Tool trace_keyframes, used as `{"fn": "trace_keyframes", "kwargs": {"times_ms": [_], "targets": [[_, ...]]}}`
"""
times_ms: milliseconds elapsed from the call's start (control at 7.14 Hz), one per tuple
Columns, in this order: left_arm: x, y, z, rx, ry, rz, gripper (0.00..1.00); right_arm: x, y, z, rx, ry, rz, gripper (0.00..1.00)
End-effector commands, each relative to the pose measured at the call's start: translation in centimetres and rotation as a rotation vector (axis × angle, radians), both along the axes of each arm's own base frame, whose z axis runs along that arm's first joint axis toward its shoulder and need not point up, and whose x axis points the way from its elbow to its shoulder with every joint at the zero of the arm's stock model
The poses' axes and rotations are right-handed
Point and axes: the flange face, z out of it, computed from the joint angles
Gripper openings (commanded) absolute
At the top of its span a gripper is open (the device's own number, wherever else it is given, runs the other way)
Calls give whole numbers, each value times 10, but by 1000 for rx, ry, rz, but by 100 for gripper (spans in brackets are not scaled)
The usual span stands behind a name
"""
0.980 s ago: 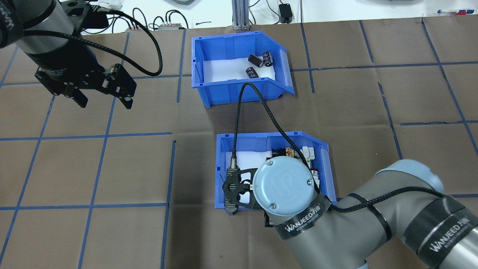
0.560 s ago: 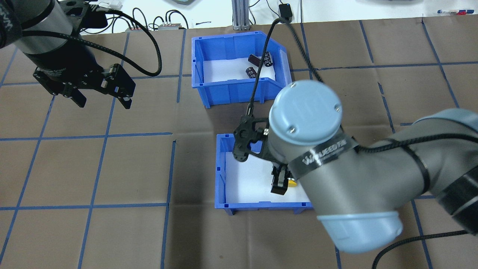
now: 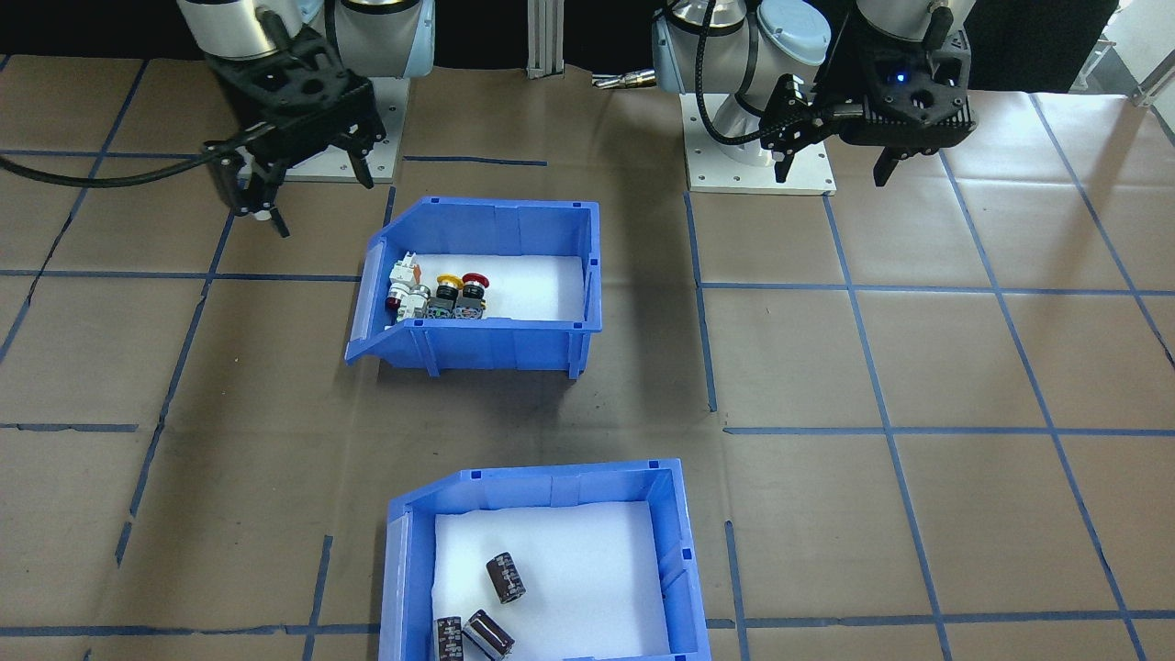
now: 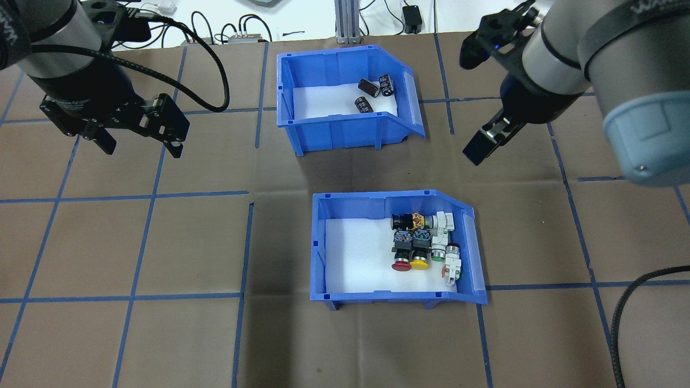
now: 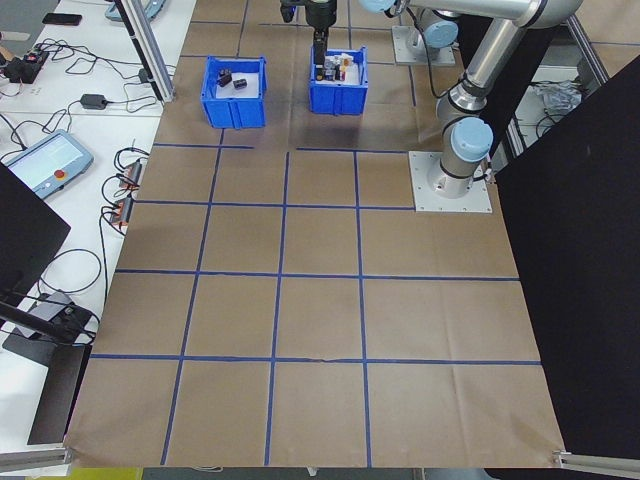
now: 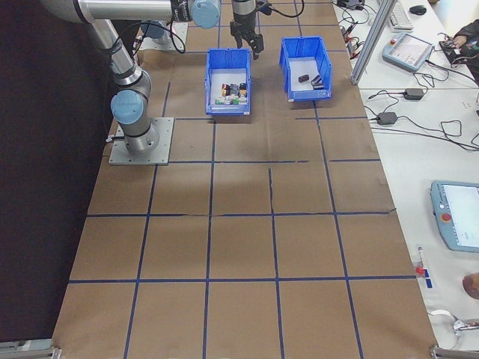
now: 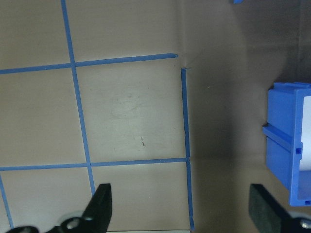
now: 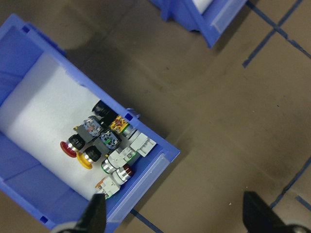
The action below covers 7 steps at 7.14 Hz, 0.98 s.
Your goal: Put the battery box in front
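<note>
Battery box [image 4: 345,99] sits far from robot, ungrasped (placement apparently done); left pincer [image 4: 141,144] and right pincer [image 8: 173,217] both spread, empty.

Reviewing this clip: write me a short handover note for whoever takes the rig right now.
Left gripper: open, empty, hovering over bare table on the robot's left.
Right gripper: open, empty, in the air beside the bins on the robot's right, touching neither.
Battery box: on the table, far side from the robot, three dark cells inside.
Bin of push-buttons and switches: on the table, nearer the robot, directly behind the battery box as seen from the operators' side.
Done: battery box appears to sit in front, upright and free.
Left: apparently nothing but confirming the placement and parking the arms.
</note>
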Motion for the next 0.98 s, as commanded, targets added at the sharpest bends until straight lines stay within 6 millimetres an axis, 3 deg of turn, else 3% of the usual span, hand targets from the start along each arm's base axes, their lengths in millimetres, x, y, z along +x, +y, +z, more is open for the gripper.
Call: {"fn": "trace_keyframes", "kwargs": {"times_ms": [0,140,420,840], "targets": [[0,-1,0,0,-3,3,100,-21,-50,12,1,24,-398,100],[0,0,0,-2,-3,3,100,-21,-61,8,60,58,-514,100],[0,0,0,-3,-3,5,100,-16,-54,-5,153,53,-652,100],[0,0,1,-5,-2,8,100,-3,-42,-14,169,50,-635,100]]}}
